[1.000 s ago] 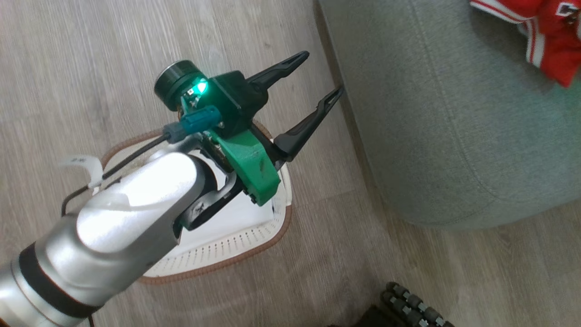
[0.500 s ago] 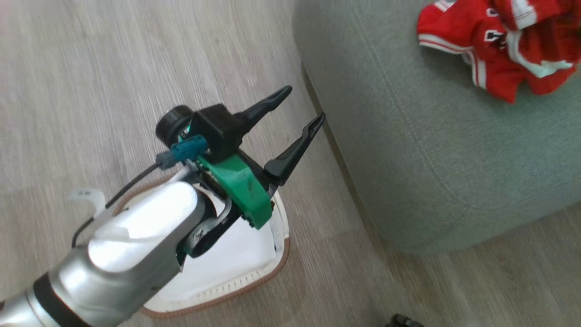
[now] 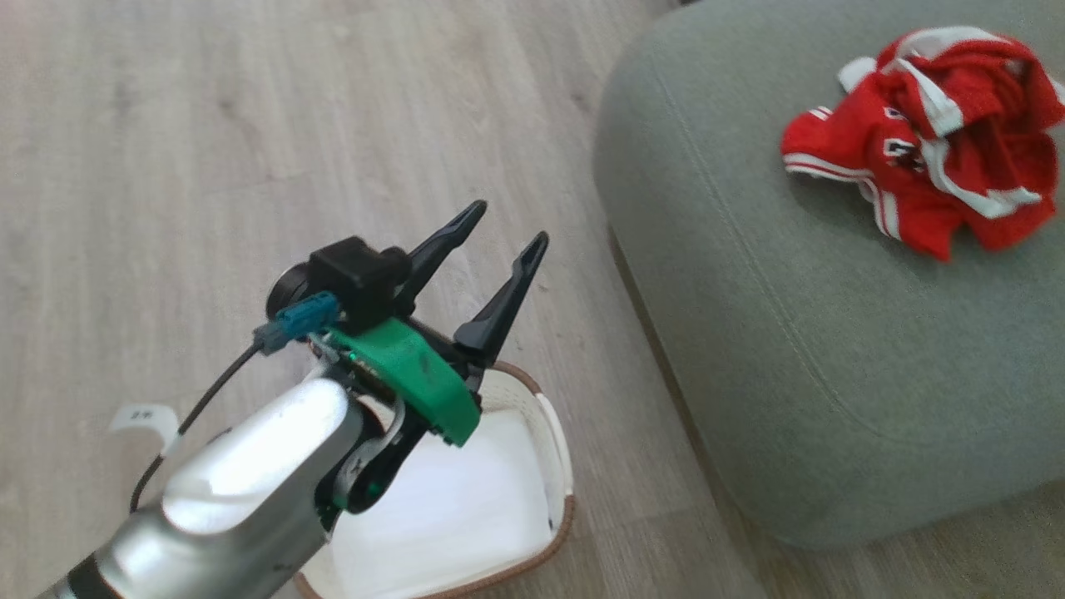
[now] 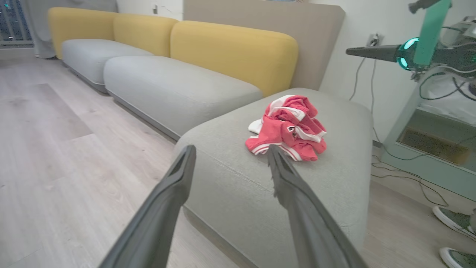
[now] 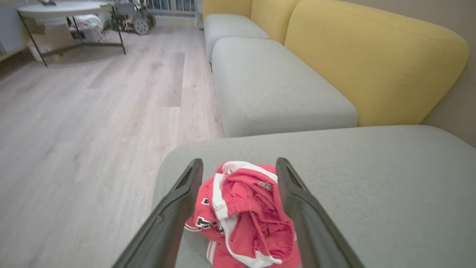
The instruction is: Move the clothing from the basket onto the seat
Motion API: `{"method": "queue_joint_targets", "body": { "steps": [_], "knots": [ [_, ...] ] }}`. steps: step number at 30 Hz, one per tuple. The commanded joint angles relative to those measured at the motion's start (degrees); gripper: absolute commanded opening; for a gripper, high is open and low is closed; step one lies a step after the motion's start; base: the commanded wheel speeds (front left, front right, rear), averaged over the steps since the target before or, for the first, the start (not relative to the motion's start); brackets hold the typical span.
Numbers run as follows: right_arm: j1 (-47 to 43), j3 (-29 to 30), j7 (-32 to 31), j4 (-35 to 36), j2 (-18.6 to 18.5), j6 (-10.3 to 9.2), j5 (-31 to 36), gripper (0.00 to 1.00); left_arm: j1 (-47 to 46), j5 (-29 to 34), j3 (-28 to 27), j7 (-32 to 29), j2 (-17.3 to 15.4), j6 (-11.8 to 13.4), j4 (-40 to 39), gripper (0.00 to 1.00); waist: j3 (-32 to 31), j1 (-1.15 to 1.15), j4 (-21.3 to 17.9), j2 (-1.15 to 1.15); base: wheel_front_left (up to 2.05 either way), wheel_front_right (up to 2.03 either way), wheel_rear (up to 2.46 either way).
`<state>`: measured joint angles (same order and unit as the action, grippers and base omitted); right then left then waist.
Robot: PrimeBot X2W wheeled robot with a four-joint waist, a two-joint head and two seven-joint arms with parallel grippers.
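The red clothing (image 3: 923, 166) lies crumpled on the grey-green seat (image 3: 790, 349), toward its far right. The white basket (image 3: 562, 466) with a brown rim stands on the floor left of the seat; the part of its inside that shows is bare white. My left gripper (image 3: 509, 223) hovers above the basket's far end, open, holding nothing. In the left wrist view its fingers (image 4: 171, 193) point at the seat (image 4: 297, 201) and the clothing (image 4: 288, 130). My right gripper (image 5: 240, 162) is open above the clothing (image 5: 241, 216), apart from it.
A sofa with yellow backs (image 4: 230, 52) and grey cushions (image 5: 275, 85) runs beyond the seat. A round table (image 5: 63, 9) stands far across the wood floor (image 3: 208, 141). Cables (image 4: 390, 163), a cabinet (image 4: 427, 149) and a person's shoes (image 4: 453, 219) are right of the seat.
The head camera has swung, bringing more of the seat and the whole clothing pile into view. My left gripper stays open and now points farther from the seat's edge.
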<state>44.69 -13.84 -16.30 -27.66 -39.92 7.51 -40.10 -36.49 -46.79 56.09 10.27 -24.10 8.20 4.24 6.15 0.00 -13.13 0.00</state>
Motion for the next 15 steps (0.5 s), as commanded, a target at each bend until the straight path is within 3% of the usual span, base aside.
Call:
{"method": "queue_joint_targets", "body": {
  "steps": [1,6,15],
  "knots": [
    [-1.85,1.16,1.23,2.73,-1.36,-0.02,-0.61,1.0,-1.18,-0.52,-3.42,0.92,-1.87,0.59,-1.0,1.0,-2.09,0.0,2.39,0.0,0.0,0.0,0.0],
    [-9.07,5.85,5.1,8.6,-0.2,-0.02,0.51,1.0,1.44,-1.95,-5.56,2.27,-3.33,1.87,-0.59,1.0,-3.88,0.0,5.25,0.0,0.0,0.0,0.0],
    [-21.71,13.26,8.46,19.16,5.4,-0.02,6.12,1.0,7.03,-3.44,-10.63,4.11,-5.66,5.25,-1.22,1.0,-5.86,0.0,8.71,0.0,0.0,0.0,0.0]
  ]
}}
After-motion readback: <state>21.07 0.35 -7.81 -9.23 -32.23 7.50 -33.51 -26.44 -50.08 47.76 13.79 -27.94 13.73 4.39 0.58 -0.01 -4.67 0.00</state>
